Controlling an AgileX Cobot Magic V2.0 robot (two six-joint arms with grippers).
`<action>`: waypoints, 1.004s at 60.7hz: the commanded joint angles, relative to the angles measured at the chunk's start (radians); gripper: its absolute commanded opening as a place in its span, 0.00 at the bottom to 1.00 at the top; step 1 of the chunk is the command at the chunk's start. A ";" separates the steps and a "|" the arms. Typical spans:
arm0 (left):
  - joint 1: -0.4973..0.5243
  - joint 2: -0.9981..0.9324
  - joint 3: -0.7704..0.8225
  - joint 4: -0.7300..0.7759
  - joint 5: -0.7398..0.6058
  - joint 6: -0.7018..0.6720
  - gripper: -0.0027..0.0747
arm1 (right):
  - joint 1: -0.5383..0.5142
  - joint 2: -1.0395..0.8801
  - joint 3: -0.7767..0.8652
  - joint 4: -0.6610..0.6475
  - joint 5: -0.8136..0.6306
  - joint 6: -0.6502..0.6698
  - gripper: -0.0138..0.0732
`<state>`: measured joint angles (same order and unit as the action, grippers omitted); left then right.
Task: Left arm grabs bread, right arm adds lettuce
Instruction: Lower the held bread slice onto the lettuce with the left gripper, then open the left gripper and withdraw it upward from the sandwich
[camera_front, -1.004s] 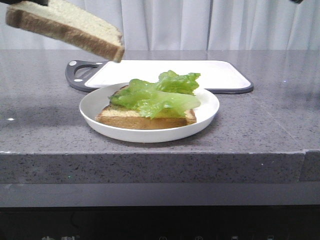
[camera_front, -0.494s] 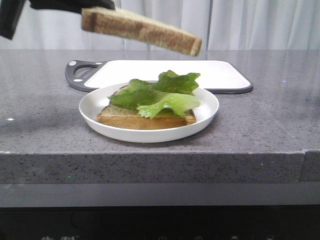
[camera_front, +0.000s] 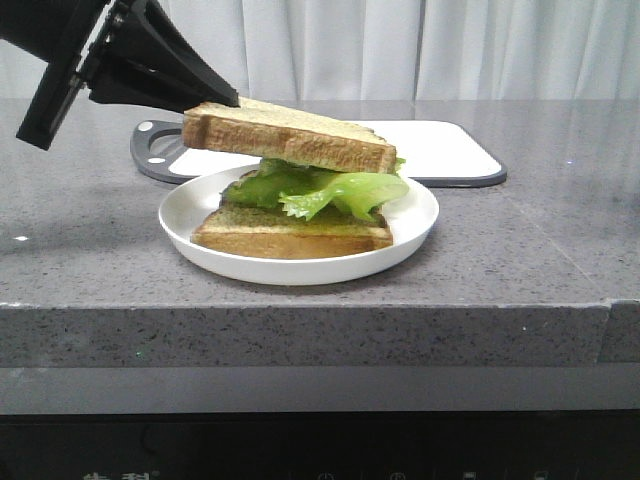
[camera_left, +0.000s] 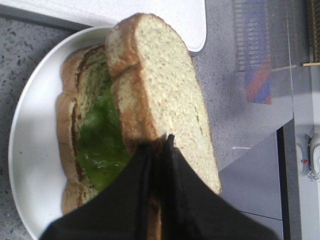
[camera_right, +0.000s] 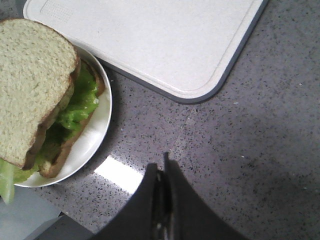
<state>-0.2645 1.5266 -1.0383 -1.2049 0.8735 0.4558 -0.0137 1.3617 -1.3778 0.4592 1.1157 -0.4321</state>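
Note:
My left gripper is shut on the left edge of the bread, a thick tan slice with a dark brown crust, which lies tilted on the lettuce. In the left wrist view the gripper pinches the bread's crust. The ruffled green lettuce lies on a paler bread slice in the white plate. My right gripper is shut and empty above the grey counter, to the right of the plate. The bread and lettuce also show there.
A white cutting board with a dark grey rim and handle lies behind the plate; it also shows in the right wrist view. The grey speckled counter ends at a front edge close to the plate.
My left gripper has carried the bread to the right and down, from high at the left until it lies on the lettuce. The lettuce is pressed flatter.

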 joint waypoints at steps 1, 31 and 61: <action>-0.009 -0.032 -0.029 -0.037 0.031 0.005 0.14 | 0.000 -0.037 -0.022 0.023 -0.045 -0.001 0.09; -0.009 -0.032 -0.029 0.051 0.069 0.005 0.56 | 0.000 -0.037 -0.022 0.023 -0.046 -0.001 0.09; 0.102 -0.068 -0.029 0.080 0.168 0.003 0.60 | 0.000 -0.037 -0.022 0.023 -0.049 -0.001 0.09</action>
<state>-0.1860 1.5186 -1.0383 -1.0719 1.0058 0.4567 -0.0137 1.3617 -1.3778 0.4585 1.1099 -0.4321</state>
